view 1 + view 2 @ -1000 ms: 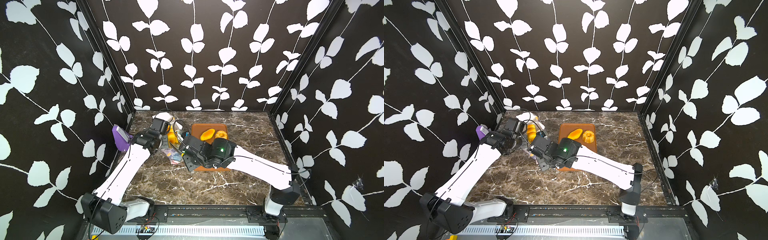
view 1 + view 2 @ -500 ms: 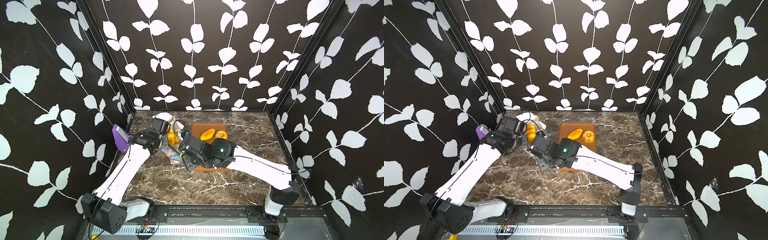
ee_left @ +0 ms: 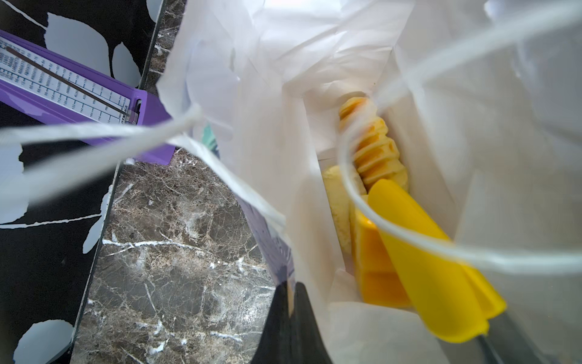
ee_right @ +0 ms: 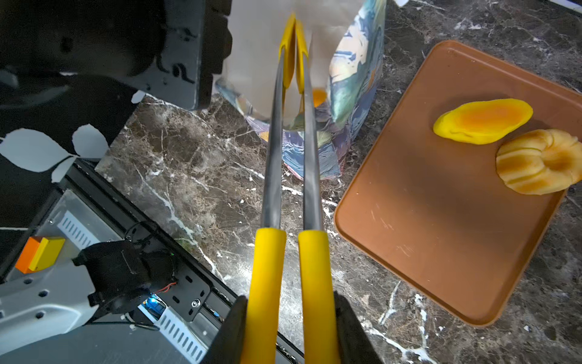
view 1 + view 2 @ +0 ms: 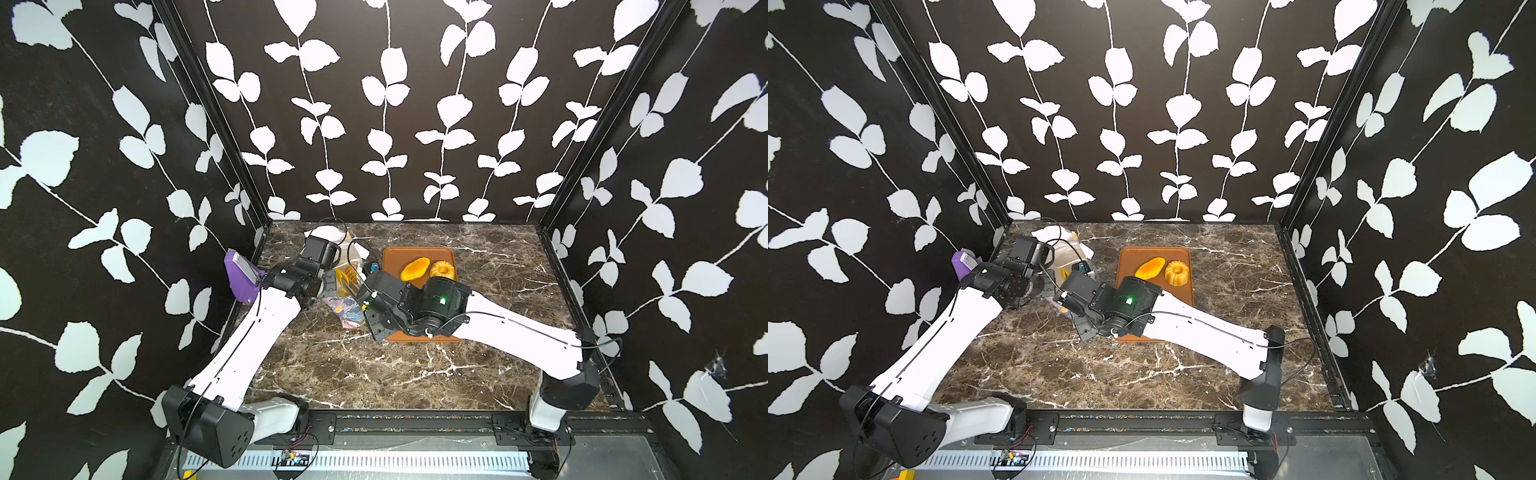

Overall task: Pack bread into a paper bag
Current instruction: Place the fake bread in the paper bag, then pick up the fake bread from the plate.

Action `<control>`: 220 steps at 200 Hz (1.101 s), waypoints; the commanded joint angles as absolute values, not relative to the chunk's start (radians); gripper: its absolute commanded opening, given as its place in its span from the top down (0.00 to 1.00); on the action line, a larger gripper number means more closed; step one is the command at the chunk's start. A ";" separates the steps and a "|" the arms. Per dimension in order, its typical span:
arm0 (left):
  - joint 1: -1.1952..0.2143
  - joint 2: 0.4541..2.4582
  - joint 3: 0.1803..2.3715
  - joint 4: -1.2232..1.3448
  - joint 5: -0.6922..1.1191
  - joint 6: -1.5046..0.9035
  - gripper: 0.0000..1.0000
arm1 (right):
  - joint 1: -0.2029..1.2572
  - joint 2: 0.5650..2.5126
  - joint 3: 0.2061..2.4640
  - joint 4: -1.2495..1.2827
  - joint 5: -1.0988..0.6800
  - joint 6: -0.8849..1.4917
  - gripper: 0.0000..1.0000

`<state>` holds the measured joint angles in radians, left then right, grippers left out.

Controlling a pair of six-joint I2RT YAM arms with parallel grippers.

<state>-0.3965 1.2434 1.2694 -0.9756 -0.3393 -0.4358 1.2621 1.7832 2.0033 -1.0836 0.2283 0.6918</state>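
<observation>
My right claw [image 4: 289, 331] clamps the tongs [image 4: 293, 157] shut, tips in the bag [image 4: 352, 94] beside packed loaves [image 3: 374, 148]. My left claw [image 3: 288, 318] pinches its wall. Pulling out could snag a cord [image 3: 409, 239] and topple it. Bun [image 4: 482, 121] and bundt [image 4: 538, 160] sit on the tray [image 4: 425, 236].

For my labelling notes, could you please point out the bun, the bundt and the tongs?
Bun [image 4: 483, 121]: right wrist view, its orange middle.
Bundt [image 4: 519, 167]: right wrist view, its ridged side.
Tongs [image 4: 271, 277]: right wrist view, a yellow handle sleeve.

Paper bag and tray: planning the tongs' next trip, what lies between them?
Only bare marble tabletop between the paper bag and the tray, shown in the right wrist view.
</observation>
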 commanded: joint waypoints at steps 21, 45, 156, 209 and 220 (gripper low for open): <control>-0.395 1.250 1.274 -0.988 -0.345 -0.432 1.00 | 1.258 1.744 1.992 -1.060 0.250 0.690 1.00; -0.396 1.254 1.277 -0.989 -0.345 -0.428 1.00 | 1.258 1.731 2.000 -1.052 0.263 0.684 1.00; -0.395 1.279 1.283 -0.976 -0.339 -0.431 1.00 | 1.262 1.538 1.987 -1.072 0.229 0.679 1.00; -0.395 1.290 1.290 -0.972 -0.337 -0.428 1.00 | 1.264 1.383 1.822 -1.170 0.258 0.758 1.00; -0.395 1.293 1.290 -0.972 -0.336 -0.429 1.00 | 1.264 1.335 1.766 -1.166 0.271 0.781 1.00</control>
<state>-0.3965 1.2831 1.2743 -0.9741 -0.3412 -0.4332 1.2625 1.3979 1.8618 -1.1500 0.2283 0.7269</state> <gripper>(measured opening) 0.045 0.364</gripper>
